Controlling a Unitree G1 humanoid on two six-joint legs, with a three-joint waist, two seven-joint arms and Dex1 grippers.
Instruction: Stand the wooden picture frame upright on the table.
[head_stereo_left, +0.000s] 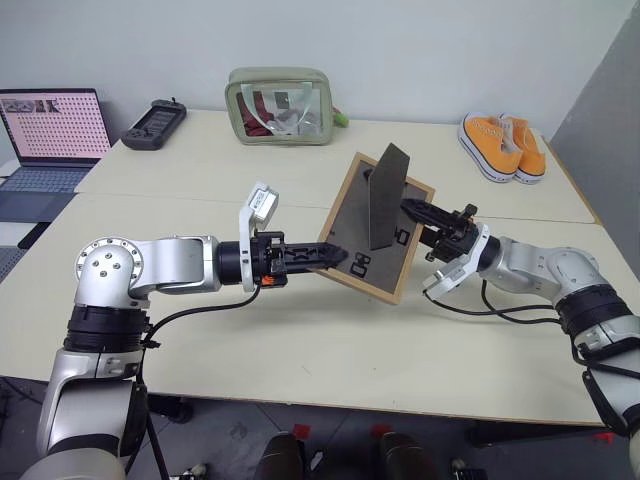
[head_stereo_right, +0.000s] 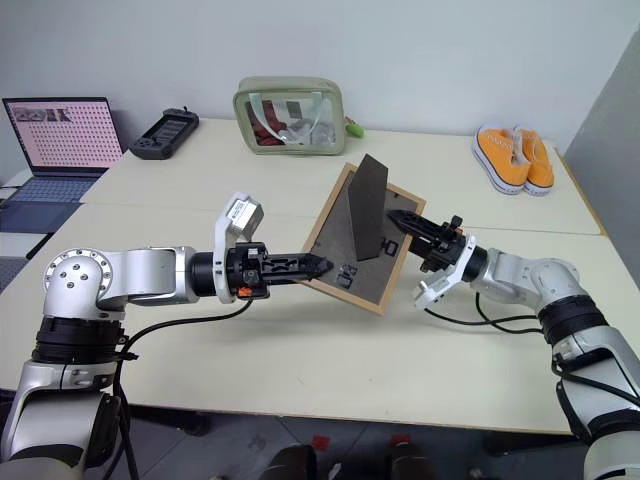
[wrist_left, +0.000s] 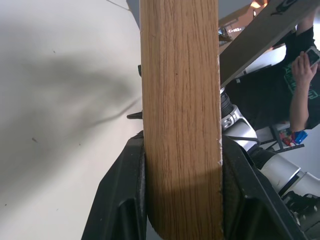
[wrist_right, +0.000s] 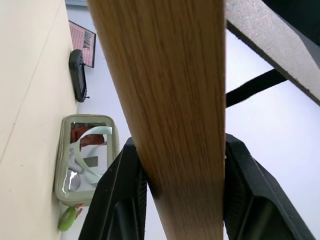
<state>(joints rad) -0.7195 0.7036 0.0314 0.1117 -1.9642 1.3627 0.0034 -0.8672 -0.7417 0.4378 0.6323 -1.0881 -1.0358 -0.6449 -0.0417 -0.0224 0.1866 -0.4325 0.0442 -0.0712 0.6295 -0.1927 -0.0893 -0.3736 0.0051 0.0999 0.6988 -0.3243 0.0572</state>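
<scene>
The wooden picture frame (head_stereo_left: 355, 235) hangs tilted above the table (head_stereo_left: 300, 345), its dark grey back panel facing me and its fold-out stand (head_stereo_left: 388, 195) sticking out from the back. My left gripper (head_stereo_left: 336, 255) is shut on the frame's lower left edge; in the left wrist view the light wood (wrist_left: 180, 125) sits tight between both black fingers (wrist_left: 125, 195). My right gripper (head_stereo_left: 413, 211) is shut on the opposite, right edge, where the wood rim (wrist_right: 175, 100) fills the gap between its fingers (wrist_right: 112, 200). The picture side faces away and is hidden.
A green transparent pouch (head_stereo_left: 280, 105) stands at the table's far side, a black controller (head_stereo_left: 153, 125) and an open laptop (head_stereo_left: 50, 135) at far left, orange sneakers (head_stereo_left: 503, 146) at far right. A person (wrist_left: 285, 85) stands on my side of the table.
</scene>
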